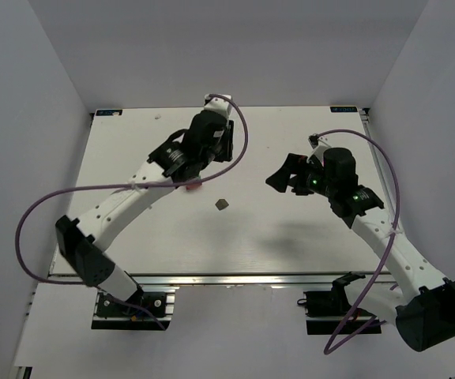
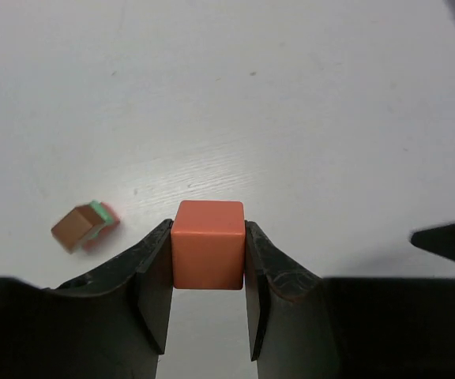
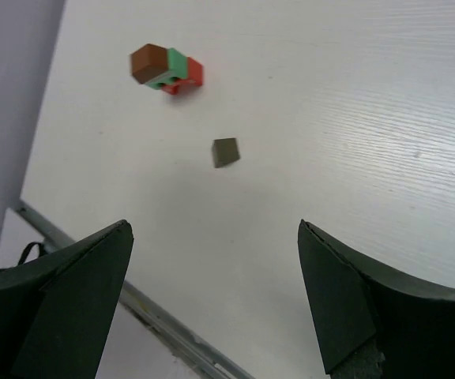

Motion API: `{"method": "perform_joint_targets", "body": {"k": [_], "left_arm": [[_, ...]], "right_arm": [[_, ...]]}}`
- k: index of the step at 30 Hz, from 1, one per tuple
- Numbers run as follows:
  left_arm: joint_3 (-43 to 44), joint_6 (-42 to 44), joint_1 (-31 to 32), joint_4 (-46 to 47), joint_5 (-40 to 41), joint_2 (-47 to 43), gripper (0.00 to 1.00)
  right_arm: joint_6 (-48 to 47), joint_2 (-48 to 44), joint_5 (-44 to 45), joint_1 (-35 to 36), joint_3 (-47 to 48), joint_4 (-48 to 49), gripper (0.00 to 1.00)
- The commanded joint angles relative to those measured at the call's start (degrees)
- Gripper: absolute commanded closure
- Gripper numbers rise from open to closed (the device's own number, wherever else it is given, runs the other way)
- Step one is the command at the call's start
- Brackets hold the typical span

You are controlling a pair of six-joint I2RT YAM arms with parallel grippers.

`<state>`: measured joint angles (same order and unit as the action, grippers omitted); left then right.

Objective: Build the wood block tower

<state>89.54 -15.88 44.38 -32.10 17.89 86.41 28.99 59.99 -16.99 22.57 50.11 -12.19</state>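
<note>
Left gripper (image 2: pixel 208 238) was clamped on the orange cube (image 2: pixel 208 246), right gripper (image 3: pixel 213 230) stood apart and empty; the touching brown, green and red pieces (image 2: pixel 85 227) lay at nine o'clock of it, warranting a level, centred, gentle placement.

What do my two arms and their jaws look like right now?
The left arm and right arm: white links, black joints and bases, each trailing a looping purple cable. Green lights glow on the right wrist. Jaws are matte black wedges.
</note>
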Motion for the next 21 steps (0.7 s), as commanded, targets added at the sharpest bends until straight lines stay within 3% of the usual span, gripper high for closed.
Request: {"method": "perform_joint_targets", "body": {"k": [1,5,7,14,21], "left_arm": [[12.6,-18.6,-1.8,-27.5,13.6,7.5,1.0],[25.9,-25.8,-6.7,-41.3,16.2,18.5,1.0],[28.6,-26.3,-9.5,-42.3,10.6,20.3,1.0],[26.2,-27.3,-19.1,-38.9,1.6,22.0,1.0],[26.7,-27.4,-21.5,-39.0,-4.3,26.7,1.0]], "right_arm": [[-3.9,1.5,8.1,-0.4,3.6,-6.4,0.11],[-5.2,2.6,9.2,-0.6,3.9,-6.7,0.11],[-5.7,3.0,10.3,-0.8,3.9,-7.4,0.11],[-7.5,4.4,11.1,-1.0,4.2,-8.4,0.11],[-8.1,4.7,12.4,-1.2,3.3,-8.7,0.11]]}}
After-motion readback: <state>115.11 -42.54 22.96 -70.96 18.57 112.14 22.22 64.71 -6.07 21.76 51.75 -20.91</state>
